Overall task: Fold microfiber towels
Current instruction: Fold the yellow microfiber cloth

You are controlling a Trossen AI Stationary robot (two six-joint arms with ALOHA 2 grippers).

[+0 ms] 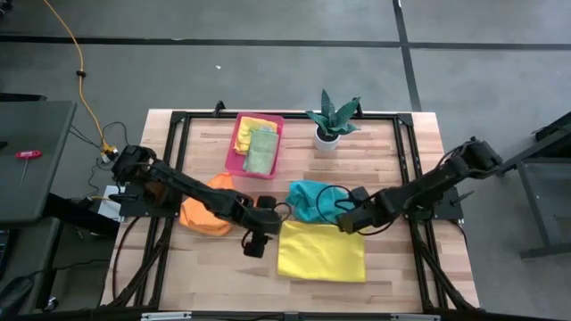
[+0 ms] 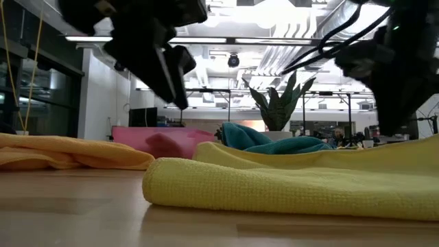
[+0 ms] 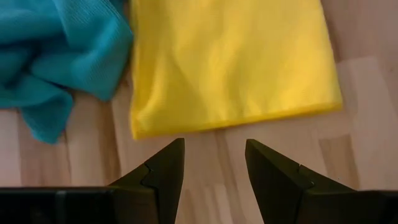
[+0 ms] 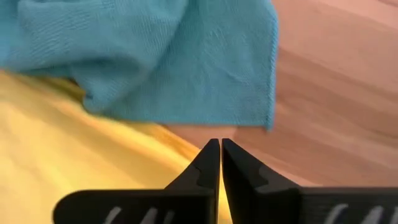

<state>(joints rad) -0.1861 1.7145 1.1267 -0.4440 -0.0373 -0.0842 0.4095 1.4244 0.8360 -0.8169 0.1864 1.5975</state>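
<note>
Judging by the flat yellow towel just ahead of your parted left gripper, while the right gripper hovers shut and empty above its far edge beside the teal towel, you haven't begun the fold; next, seize the near edge.

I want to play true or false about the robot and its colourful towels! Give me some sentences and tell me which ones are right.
1. The flat yellow microfiber towel lies on the wooden table at its front edge. True.
2. The crumpled teal microfiber towel sits inside the pink rectangular plastic tray. False: it lies on the table, just behind the yellow towel.
3. The left gripper has its fingers apart with nothing between them. True.
4. The right gripper is wide open. False: its fingers are shut together, at the yellow towel's edge.
5. The orange microfiber towel is folded flat. False: it lies bunched up under the left arm.
6. The tray holds folded towels. True.
</note>
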